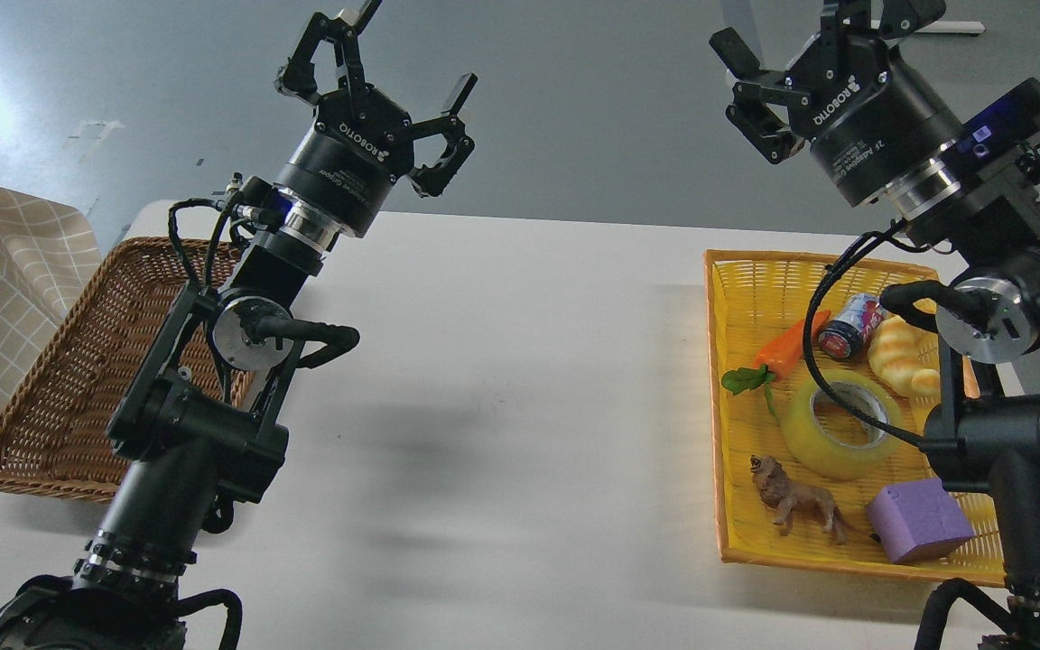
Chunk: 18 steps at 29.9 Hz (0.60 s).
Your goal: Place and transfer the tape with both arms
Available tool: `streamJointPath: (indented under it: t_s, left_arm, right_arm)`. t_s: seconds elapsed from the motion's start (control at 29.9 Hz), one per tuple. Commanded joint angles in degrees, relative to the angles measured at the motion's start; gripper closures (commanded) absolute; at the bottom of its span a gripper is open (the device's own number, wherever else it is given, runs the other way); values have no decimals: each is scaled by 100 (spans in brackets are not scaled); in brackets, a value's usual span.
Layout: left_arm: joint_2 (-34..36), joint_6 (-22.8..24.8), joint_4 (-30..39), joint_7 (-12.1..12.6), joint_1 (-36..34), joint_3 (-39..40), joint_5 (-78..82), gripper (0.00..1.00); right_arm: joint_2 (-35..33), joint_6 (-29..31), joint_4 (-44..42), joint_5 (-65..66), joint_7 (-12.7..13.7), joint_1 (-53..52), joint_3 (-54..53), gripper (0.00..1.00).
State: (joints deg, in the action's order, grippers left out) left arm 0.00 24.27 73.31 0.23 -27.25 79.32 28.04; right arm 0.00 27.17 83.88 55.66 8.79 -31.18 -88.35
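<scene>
The tape (831, 436), a yellowish translucent roll with a grey-white core, lies flat in the yellow basket (755, 280) at the right, partly crossed by a black cable. My left gripper (416, 50) is open and empty, raised high above the table's far left part. My right gripper (813, 27) is open and empty, raised high beyond the yellow basket's far edge; its upper finger is partly cut off by the frame's top. Both grippers are far from the tape.
The yellow basket also holds a toy carrot (782, 352), a small can (852, 327), a yellow bread toy (904, 361), a toy lion (795, 499) and a purple block (920, 521). A brown wicker basket (60, 379) stands at the left. The white table (502, 406) lies between them.
</scene>
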Motion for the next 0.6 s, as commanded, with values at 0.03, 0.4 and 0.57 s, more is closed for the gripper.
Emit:
streamJointPath:
  t_s: [0.03, 0.4, 0.57]
  left_arm:
    - [0, -19, 8, 3, 0, -4, 0, 2]
    - [0, -19, 17, 3, 0, -40, 17, 2]
    - [0, -19, 35, 3, 0, -22, 17, 2]
  right_arm:
    - [0, -1, 14, -2, 0, 7, 20, 0]
    - [0, -10, 14, -2, 9, 16, 37, 0]
    - [0, -27, 6, -2, 0, 34, 29, 0]
